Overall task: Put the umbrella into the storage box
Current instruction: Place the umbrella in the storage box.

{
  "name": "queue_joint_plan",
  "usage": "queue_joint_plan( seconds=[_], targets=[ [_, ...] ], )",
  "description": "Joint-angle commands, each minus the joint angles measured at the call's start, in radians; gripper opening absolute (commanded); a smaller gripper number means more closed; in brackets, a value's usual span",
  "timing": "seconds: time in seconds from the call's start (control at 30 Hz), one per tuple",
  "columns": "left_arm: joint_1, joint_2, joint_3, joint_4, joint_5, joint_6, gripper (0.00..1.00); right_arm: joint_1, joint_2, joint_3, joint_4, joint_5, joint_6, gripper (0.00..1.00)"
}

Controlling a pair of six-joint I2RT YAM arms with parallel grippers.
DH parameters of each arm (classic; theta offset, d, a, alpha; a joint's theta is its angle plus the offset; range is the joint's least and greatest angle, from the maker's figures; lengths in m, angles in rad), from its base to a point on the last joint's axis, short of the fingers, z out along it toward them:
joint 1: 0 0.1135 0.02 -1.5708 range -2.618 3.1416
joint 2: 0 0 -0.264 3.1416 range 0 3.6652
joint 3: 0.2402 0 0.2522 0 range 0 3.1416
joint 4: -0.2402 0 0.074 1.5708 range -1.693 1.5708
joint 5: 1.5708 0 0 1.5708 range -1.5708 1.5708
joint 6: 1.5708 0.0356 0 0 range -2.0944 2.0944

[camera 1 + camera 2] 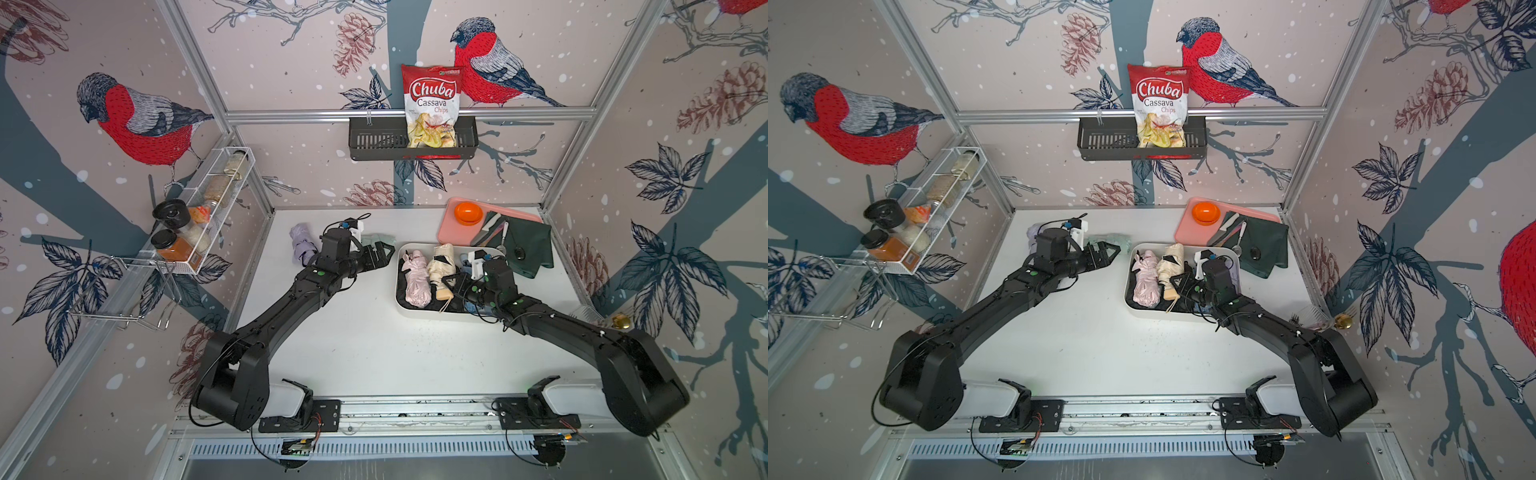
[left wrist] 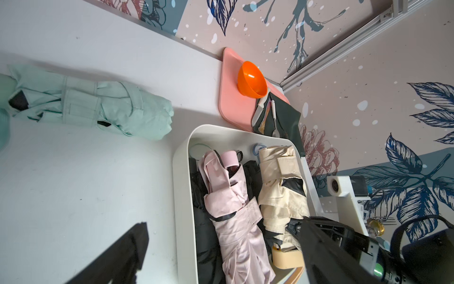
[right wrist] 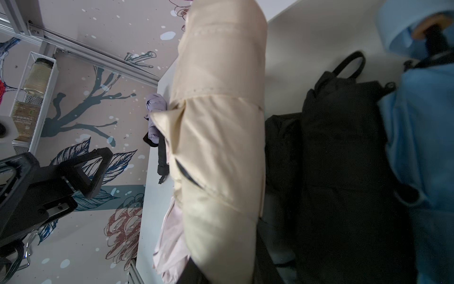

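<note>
Storage box (image 1: 432, 316) held pink umbrella (image 1: 415, 280), cream umbrella (image 1: 442, 266); right wrist view missed the desk's mint umbrella (image 2: 98, 105). Left gripper (image 1: 386, 254) wide, empty; right gripper (image 1: 455, 286): could not tell.

White table (image 1: 353, 332) carries storage box (image 1: 432, 317), pink tray (image 1: 451, 230), mint umbrella (image 2: 103, 108), lilac umbrella (image 1: 299, 243)

Both top views are bright, evenly lit from overhead. I see only soft shadows on the white table (image 1: 374, 345) and wide-angle stretch toward the corners. The left wrist view is crisp on the storage box (image 2: 181, 172), with a small glint on the orange bowl (image 2: 253, 81). The right wrist view is dimmer. There the beige umbrella (image 3: 221, 123) sits close and soft-focused, and the black fabric beside it loses detail.
</note>
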Motion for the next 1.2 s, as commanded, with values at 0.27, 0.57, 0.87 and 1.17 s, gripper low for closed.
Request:
queue_joint_plan(
  seconds=[0.27,0.57,0.87,1.17],
  targets=[
    [0.0,0.055,0.011,0.1,0.034,-0.013,0.99,0.003,0.108,-0.006,0.19,-0.045,0.041,0.2],
    [0.001,0.066,0.011,0.097,0.031,-0.011,0.99,-0.008,0.156,0.029,0.102,-0.052,0.033,0.44],
    [0.001,0.066,0.01,0.096,0.025,-0.013,0.99,-0.007,0.076,0.105,-0.186,0.056,-0.077,0.71],
    [0.001,0.075,0.018,0.093,0.024,-0.009,0.99,0.046,-0.007,0.121,-0.324,0.18,-0.119,0.62]
  ],
)
